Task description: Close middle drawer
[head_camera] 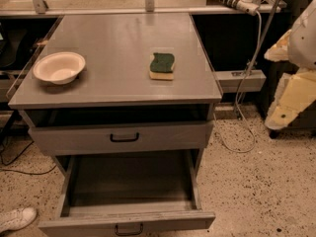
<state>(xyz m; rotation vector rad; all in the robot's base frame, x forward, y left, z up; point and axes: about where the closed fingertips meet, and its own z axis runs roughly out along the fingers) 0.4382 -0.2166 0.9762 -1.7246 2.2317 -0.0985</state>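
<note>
The middle drawer is the low grey one, pulled far out toward me. Its long deep tray is open and looks empty, and its shallow front panel carries a small black bar handle at the bottom edge of the view. Above it sits a similar grey drawer with a taller front panel, slightly out. My gripper hangs at the far right on the cream and white arm, well to the right of the cabinet and above the floor, touching nothing.
The cabinet top holds a white bowl at left and a green and yellow sponge at centre right. A white cable hangs at the right. A white shoe lies on the speckled floor at lower left.
</note>
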